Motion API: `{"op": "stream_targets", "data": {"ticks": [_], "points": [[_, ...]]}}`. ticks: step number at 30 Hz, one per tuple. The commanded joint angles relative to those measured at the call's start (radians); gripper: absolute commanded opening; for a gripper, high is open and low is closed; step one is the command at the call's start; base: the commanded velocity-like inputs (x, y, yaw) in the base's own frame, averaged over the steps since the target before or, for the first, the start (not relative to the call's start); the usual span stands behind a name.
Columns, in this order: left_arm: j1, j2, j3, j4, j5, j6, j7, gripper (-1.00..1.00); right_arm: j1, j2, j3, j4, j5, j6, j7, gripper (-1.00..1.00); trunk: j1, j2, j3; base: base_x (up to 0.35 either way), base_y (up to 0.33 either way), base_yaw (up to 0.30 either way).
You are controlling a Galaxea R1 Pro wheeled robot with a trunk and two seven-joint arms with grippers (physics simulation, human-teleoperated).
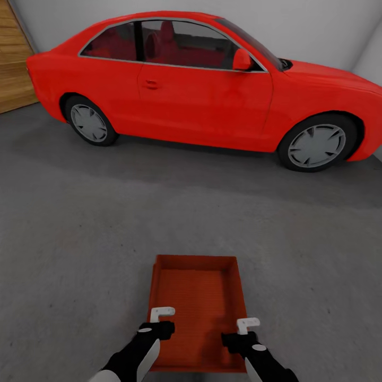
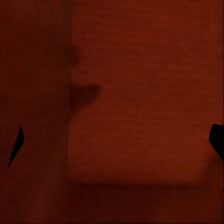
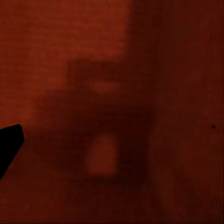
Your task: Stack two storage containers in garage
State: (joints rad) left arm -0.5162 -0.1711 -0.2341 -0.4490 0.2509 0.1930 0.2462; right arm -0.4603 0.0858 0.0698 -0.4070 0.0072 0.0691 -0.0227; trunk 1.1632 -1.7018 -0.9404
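Garage interior, seen from the head camera: a red two-door car [image 1: 212,85] stands side-on across the far part of the room, in front of a white wall [image 1: 318,26]. A wooden plank door [image 1: 13,58] shows at the far left, behind the car's rear end.

Floor: the grey concrete floor [image 1: 79,239] extends from the car to the robot.

Container: one orange-red storage container [image 1: 199,297] is in front of the robot, well apart from the car, long axis pointing away from the robot. It is open-topped, with low walls and a ribbed bottom. Whether it rests on the floor or is held just above it cannot be determined. A second container cannot be made out in the head view.

Left pincer [image 1: 161,314]: positioned at the container's left wall, near the end closest to the robot. Its white fingertip part lies over the rim. The left wrist camera sits very close to the container surface [image 2: 140,107], with dark finger edges at both sides of its picture. Clenched or released cannot be determined.

Right pincer [image 1: 248,324]: positioned at the container's right wall, roughly level with the left pincer. The right wrist camera also sits close against the orange-red plastic [image 3: 70,60], with one dark finger edge visible. Its state cannot be determined either.
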Motion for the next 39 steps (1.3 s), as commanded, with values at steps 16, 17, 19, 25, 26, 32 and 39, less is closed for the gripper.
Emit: {"op": "stream_targets", "data": {"ticks": [16, 17, 19, 25, 26, 32, 39], "points": [[0.000, -0.003, -0.013, -0.003, 0.025, -0.001, 0.005, 1.00, 0.000, 0.003, 0.012, -0.003, -0.012, 0.005, 0.002, 1.00, 0.000, 0.000, -0.001, 0.000, 0.000, 0.000], [0.000, -0.003, -0.013, -0.003, 0.024, -0.001, 0.006, 1.00, 0.000, 0.003, 0.012, -0.003, -0.012, 0.005, 0.001, 1.00, 0.000, 0.000, -0.001, 0.000, 0.000, 0.000], [-0.001, -0.003, -0.014, -0.003, 0.022, -0.001, 0.006, 1.00, 0.000, 0.003, 0.012, -0.003, -0.012, 0.005, 0.001, 1.00, 0.000, 0.000, -0.001, 0.000, 0.000, 0.000], [-0.001, -0.003, -0.017, -0.004, 0.021, 0.000, 0.005, 1.00, 0.000, 0.003, 0.012, -0.004, -0.009, 0.003, 0.001, 1.00, 0.000, 0.000, -0.001, 0.000, 0.000, 0.000], [-0.001, -0.003, -0.016, -0.004, 0.021, 0.000, 0.006, 1.00, 0.000, 0.003, 0.012, -0.004, -0.007, 0.003, 0.000, 1.00, 0.000, 0.000, -0.001, 0.000, 0.000, 0.000], [-0.001, -0.003, -0.013, -0.005, 0.021, 0.000, 0.010, 1.00, 0.000, 0.003, 0.012, -0.005, -0.004, 0.002, 0.001, 1.00, 0.000, 0.000, -0.001, 0.000, 0.000, 0.000], [-0.001, -0.003, -0.008, -0.026, 0.019, -0.001, 0.012, 1.00, 0.000, 0.003, 0.013, -0.010, -0.001, 0.002, 0.001, 1.00, 0.000, 0.000, -0.001, 0.000, 0.000, 0.000]]}}
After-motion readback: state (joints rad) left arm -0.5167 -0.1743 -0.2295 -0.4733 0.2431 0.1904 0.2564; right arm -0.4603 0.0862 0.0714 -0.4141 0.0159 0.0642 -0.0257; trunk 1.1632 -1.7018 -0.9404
